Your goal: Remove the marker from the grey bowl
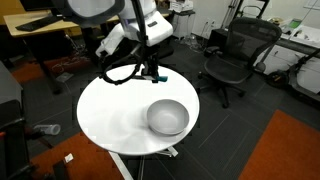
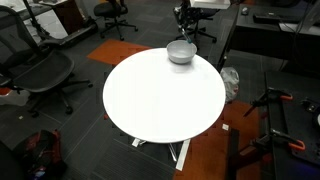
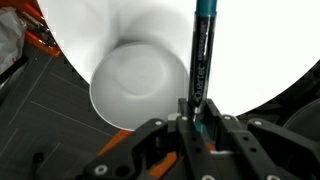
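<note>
Wrist view: end effector [image 3: 198,113] clamps the marker [image 3: 203,50], just beside the grey bowl [image 3: 135,85].

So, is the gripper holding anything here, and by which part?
The gripper holds the marker, pinched near one end; the teal tip points away.

The bench [image 2: 160,100] is blown out to flat white in every view. A soft shadow is thrown beside the grey bowl [image 1: 167,117] in an exterior view. In the wrist view the gripper [image 3: 196,112] is rendered dark and blurred, the marker [image 3: 201,55] sharper.
</note>
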Available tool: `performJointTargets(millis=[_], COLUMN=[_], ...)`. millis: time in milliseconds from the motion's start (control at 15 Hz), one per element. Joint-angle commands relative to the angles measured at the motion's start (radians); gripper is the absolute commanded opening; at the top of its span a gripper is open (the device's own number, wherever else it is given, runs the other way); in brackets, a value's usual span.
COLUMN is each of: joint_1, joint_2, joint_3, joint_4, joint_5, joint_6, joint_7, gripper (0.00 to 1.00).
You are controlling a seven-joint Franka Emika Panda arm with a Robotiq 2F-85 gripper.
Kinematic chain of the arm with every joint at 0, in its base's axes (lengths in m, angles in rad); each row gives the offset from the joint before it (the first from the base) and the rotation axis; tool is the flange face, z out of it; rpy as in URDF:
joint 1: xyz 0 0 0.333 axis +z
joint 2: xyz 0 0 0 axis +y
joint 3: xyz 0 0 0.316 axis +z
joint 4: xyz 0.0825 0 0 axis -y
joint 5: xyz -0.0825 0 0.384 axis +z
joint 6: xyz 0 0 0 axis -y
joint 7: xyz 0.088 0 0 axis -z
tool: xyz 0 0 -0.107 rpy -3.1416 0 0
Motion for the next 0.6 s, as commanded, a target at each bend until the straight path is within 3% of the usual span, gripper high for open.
performJointTargets(millis=[0, 533], joint_1=[0.018, 0.003], joint_2=[-0.151, -0.198], joint_3=[0.032, 0.088], joint_4=[-0.218, -0.441], joint_5=[0.001, 0.086], joint_6=[0.117, 0.204], joint_7=[-0.106, -0.205], gripper=[0.05, 0.05])
